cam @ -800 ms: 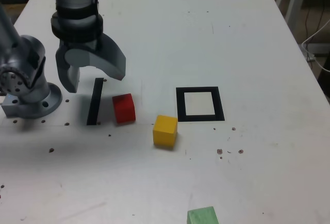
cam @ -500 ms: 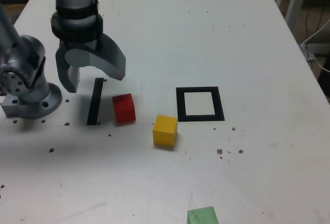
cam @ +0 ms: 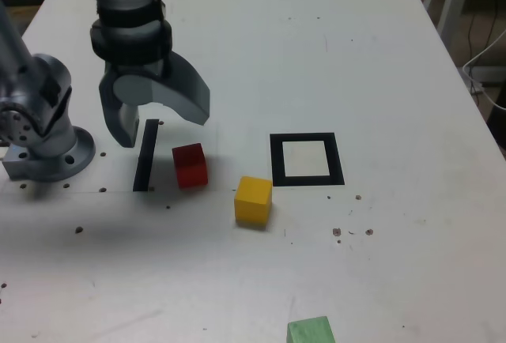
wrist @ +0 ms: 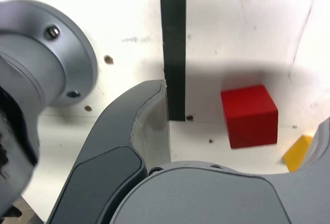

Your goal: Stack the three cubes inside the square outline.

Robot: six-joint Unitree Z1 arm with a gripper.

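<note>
Gripper [cam: 154,126]: shifting toward the exterior view's right since earlier; jaws spread wide, holding nothing.
Red cube [cam: 190,165]: resting beside black strip [cam: 145,156], left of square outline [cam: 307,159]; seemingly rigid, light, matte; inviting grasp across opposite flat faces.

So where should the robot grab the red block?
Probably from straight above, pinching two opposite flat sides of the red cube. It sits flat on the table, and the black strip and yellow cube stand apart from it, leaving room for the open tool.

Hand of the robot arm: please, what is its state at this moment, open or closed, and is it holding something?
Hand: open, holding nothing, above the white table.
</note>
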